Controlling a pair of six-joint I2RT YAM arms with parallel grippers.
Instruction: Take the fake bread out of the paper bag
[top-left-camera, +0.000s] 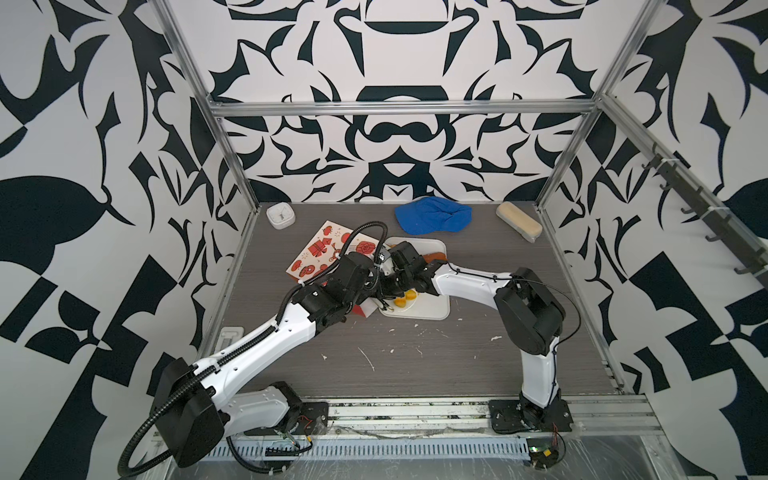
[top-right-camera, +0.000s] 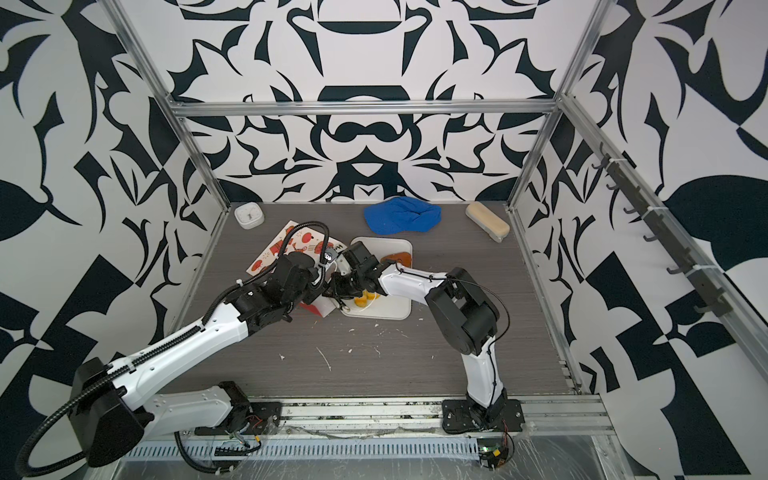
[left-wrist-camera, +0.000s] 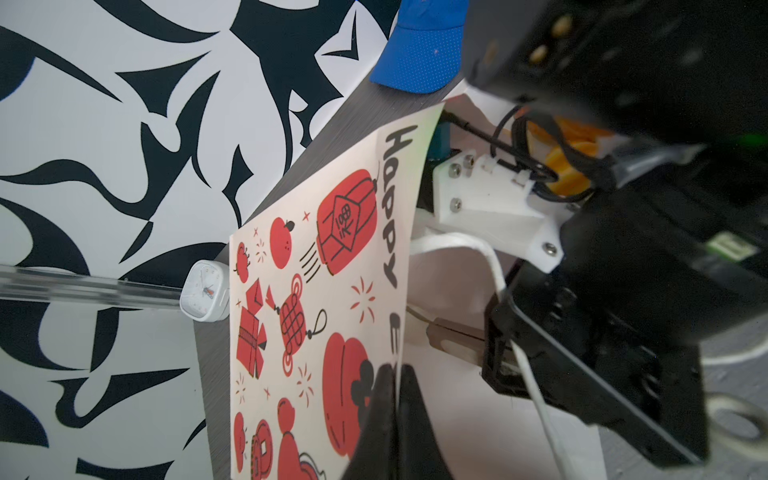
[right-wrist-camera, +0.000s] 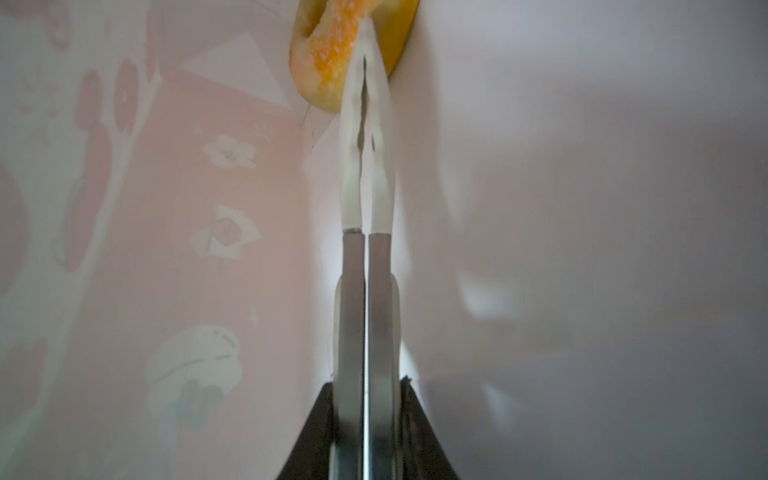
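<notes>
The red-and-white paper bag (top-left-camera: 318, 253) lies on its side, its mouth toward a white tray (top-left-camera: 438, 309). My left gripper (left-wrist-camera: 397, 374) is shut on the edge of the bag's mouth and holds it up. My right gripper (right-wrist-camera: 365, 382) is shut on metal tongs (right-wrist-camera: 365, 291) with white tips, and these reach inside the bag. The tong tips are closed on the rim of an orange-yellow sugared ring doughnut (right-wrist-camera: 322, 70) at the bag's bottom. Yellow fake bread (top-left-camera: 405, 299) and a brown pastry (top-right-camera: 400, 257) lie on the tray.
A blue cap (top-left-camera: 432, 218) lies at the back, with a pale beige block (top-left-camera: 518, 221) to its right. A white clock (top-left-camera: 280, 215) is in the back left corner. A small white object (top-left-camera: 230, 334) sits by the left frame rail. Both arms cross over the tray's left end.
</notes>
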